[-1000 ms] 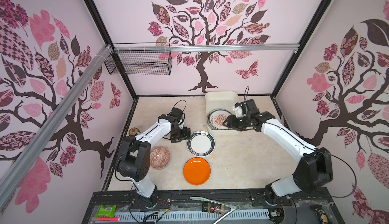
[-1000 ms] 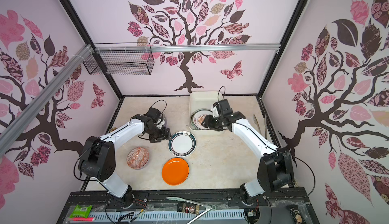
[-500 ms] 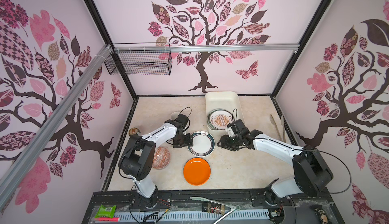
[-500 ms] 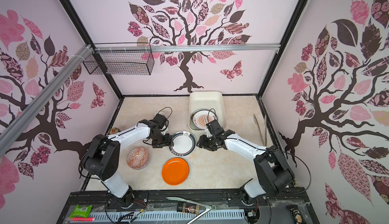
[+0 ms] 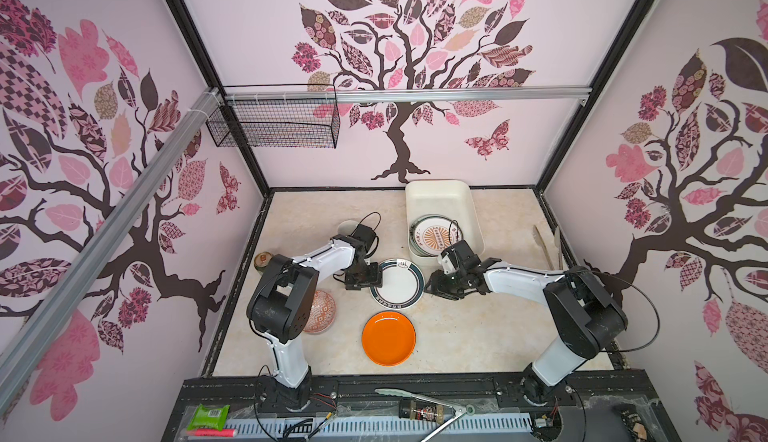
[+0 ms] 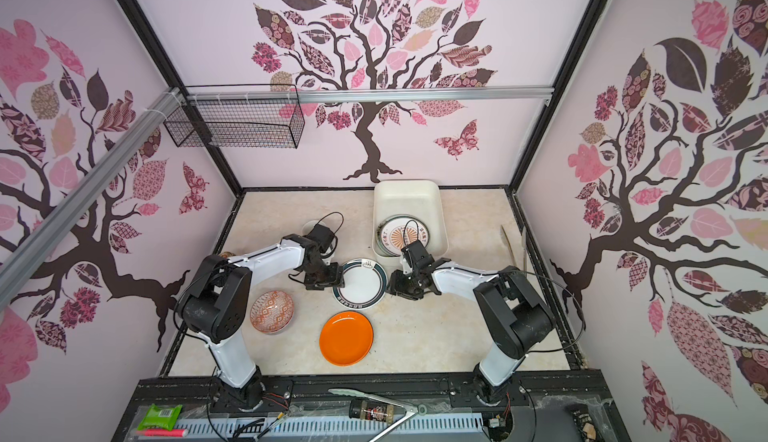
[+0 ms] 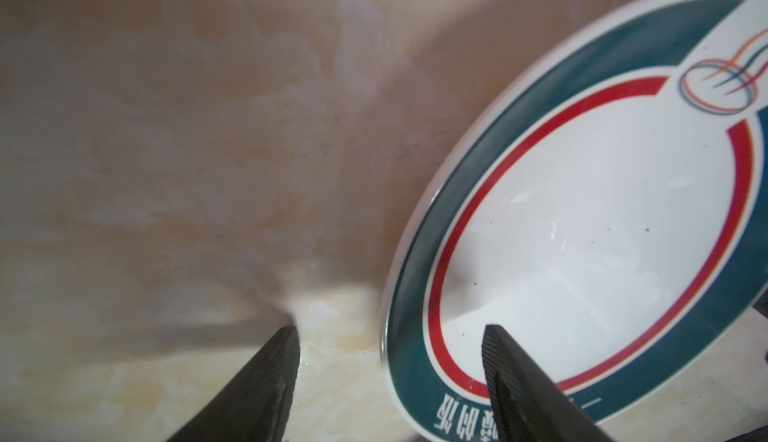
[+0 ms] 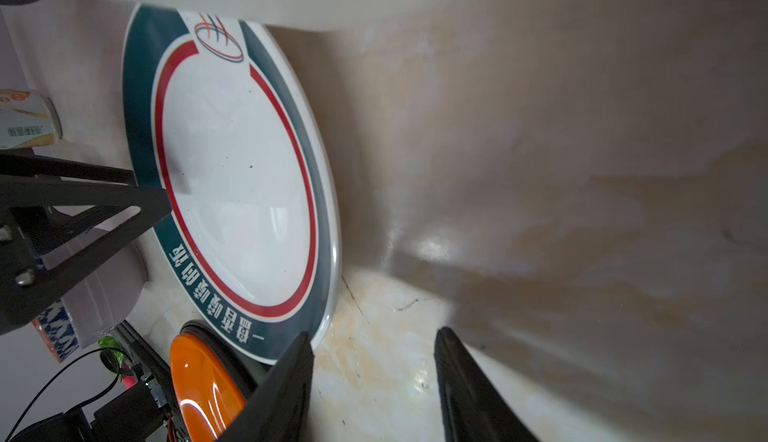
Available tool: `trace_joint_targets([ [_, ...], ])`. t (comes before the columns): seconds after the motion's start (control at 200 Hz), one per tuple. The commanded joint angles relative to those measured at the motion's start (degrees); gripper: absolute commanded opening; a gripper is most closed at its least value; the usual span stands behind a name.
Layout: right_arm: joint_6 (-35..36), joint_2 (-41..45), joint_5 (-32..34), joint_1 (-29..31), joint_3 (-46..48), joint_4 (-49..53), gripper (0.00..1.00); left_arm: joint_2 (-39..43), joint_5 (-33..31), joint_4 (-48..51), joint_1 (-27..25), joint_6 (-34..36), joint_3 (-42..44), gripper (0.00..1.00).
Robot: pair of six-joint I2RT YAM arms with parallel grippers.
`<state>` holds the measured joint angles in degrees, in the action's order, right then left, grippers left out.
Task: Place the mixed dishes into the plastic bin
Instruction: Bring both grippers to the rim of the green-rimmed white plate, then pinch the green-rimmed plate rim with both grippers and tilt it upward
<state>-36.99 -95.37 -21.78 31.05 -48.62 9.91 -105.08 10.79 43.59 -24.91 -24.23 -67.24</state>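
Observation:
A white plate with a teal rim and red ring (image 5: 397, 283) (image 6: 360, 283) lies mid-table. My left gripper (image 5: 374, 280) (image 7: 390, 332) is open and straddles its left rim, one finger over the plate (image 7: 582, 220) and one on the table. At the plate's right edge my right gripper (image 5: 431, 288) (image 8: 374, 336) is open over bare table, the plate (image 8: 237, 161) just beside one finger. The sunburst plate (image 5: 436, 236) lies in the plastic bin (image 5: 436, 184). The orange plate (image 5: 388, 338) and the red-patterned bowl (image 6: 272, 311) sit nearer the front. A pale mug (image 5: 347, 228) shows behind the left arm.
A drink can (image 5: 264, 261) stands by the left wall. Wooden utensils (image 5: 540, 244) lie along the right wall. A black wire basket (image 5: 274, 124) hangs on the back left rail. Tongs (image 5: 419, 402) lie on the front ledge.
My right arm has come away from the bin and down to the teal-rimmed plate's right edge. My left gripper has moved onto the plate's left rim. Both jaws have narrowed a little.

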Motion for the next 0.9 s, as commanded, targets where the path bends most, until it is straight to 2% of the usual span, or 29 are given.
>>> trace_joint_targets([
  [0.0, 1.0, -2.8, -0.6, 0.2, -2.4, -1.8, 0.51, -1.4, 0.5, -0.3, 0.0, -0.3, -3.0, 0.72],
  [0.1, 1.0, -4.7, -1.2, 0.2, -3.7, -2.3, 0.50, -2.4, 0.8, -0.1, -0.1, -0.4, -4.0, 0.67],
  [0.21, 1.4, -6.2, -1.2, 0.3, -5.0, -2.4, 0.49, -3.3, 1.1, 0.3, -0.2, -0.1, -5.1, 0.57],
  [0.35, 2.0, -7.9, -1.2, 0.2, -6.8, -1.7, 0.47, -4.1, 1.7, 0.8, -0.3, 0.3, -6.1, 0.39],
  [0.405, 2.1, -8.5, -1.3, 0.2, -7.1, -1.7, 0.43, -4.2, 1.8, 1.0, -0.3, 0.4, -6.2, 0.37],
  [0.475, 1.9, -9.1, -1.7, 0.3, -7.5, -1.6, 0.36, -4.2, 2.0, 1.2, -0.3, 0.5, -6.2, 0.27],
  [0.665, 0.7, -9.2, -2.9, 0.2, -7.0, -2.2, 0.21, -4.2, 3.3, 1.5, -0.9, 0.9, -5.9, 0.22],
  [0.74, 0.4, -8.7, -3.1, 0.3, -6.6, -1.9, 0.10, -3.9, 3.7, 1.7, -1.4, 1.1, -5.7, 0.22],
  [0.895, -0.2, -5.2, -2.4, 0.3, -5.1, -0.7, 0.00, -2.1, 3.7, 1.8, -1.7, 1.3, -4.7, 0.25],
])
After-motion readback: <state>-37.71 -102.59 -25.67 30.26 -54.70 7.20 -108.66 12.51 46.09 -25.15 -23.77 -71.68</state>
